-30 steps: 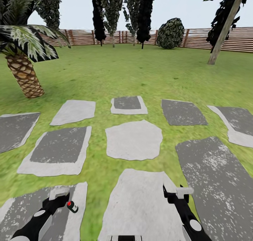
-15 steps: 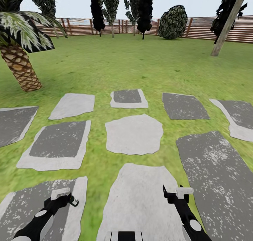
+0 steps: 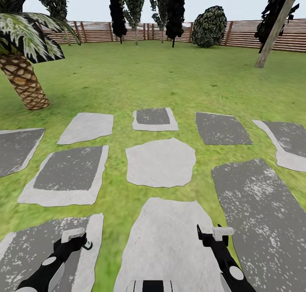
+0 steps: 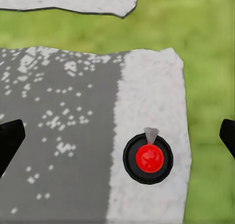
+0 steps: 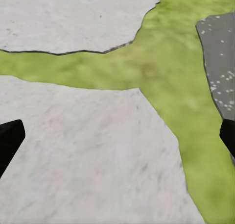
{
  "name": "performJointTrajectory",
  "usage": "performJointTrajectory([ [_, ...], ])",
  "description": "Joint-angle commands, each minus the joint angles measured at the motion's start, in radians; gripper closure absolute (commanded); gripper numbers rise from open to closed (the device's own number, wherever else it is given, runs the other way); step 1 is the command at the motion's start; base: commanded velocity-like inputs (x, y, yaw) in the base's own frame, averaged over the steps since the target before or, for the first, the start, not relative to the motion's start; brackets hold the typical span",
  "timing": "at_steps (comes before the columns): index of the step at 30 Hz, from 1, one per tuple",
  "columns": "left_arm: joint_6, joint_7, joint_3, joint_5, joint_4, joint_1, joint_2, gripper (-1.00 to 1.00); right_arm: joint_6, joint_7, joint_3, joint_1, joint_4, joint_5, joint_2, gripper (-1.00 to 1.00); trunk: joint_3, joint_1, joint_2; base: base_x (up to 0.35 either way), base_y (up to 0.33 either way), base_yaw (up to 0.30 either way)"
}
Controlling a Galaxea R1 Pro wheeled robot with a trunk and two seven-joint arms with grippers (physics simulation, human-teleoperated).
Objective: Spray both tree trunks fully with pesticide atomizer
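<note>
standing upright on a stepping stone (image 4: 147, 77), the pesticide atomizer (image 4: 148, 158) shows its red tip.

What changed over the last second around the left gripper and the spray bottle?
The left gripper moved over the pesticide atomizer, which now peeks out beside it on the stepping stone. The jaws stand open, nothing grasped. The camera view shifted slightly. The right gripper stayed put, open.

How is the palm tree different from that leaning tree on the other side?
The palm tree has a thick, scaly brown trunk; the leaning tree has a slim, smooth grey-brown one. The palm's striped fronds hang low, near its trunk, while the leaning tree's dark leaves sit high up. The palm stands closer, beside the stepping stones; the leaning tree stands farther back, nearer the fence. Both tilt a little and grow out of the grass.
</note>
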Motion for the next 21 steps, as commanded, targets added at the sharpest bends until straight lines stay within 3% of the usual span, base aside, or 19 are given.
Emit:
performJointTrajectory([
  [1, -0.003, -0.005, 0.005, 0.001, 0.001, -0.001, 0.0, -1.0, -0.003, -0.001, 0.0, 0.0, 0.001, 0.0, 0.0, -1.0, -0.001, 0.0, 0.0, 0.0, -0.003, 0.0],
  [5, -0.003, -0.006, 0.005, 0.001, 0.001, -0.001, 0.0, -1.0, -0.003, -0.001, 0.0, 0.0, 0.001, 0.0, 0.0, -1.0, -0.005, 0.0, 0.0, 0.0, 0.0, 0.0],
  [21, -0.004, -0.006, 0.004, -0.005, 0.001, -0.001, -0.004, -1.0, -0.003, -0.001, 0.0, 0.0, 0.001, 0.0, 0.0, -1.0, -0.09, 0.007, -0.004, 0.0, 0.0, -0.004],
])
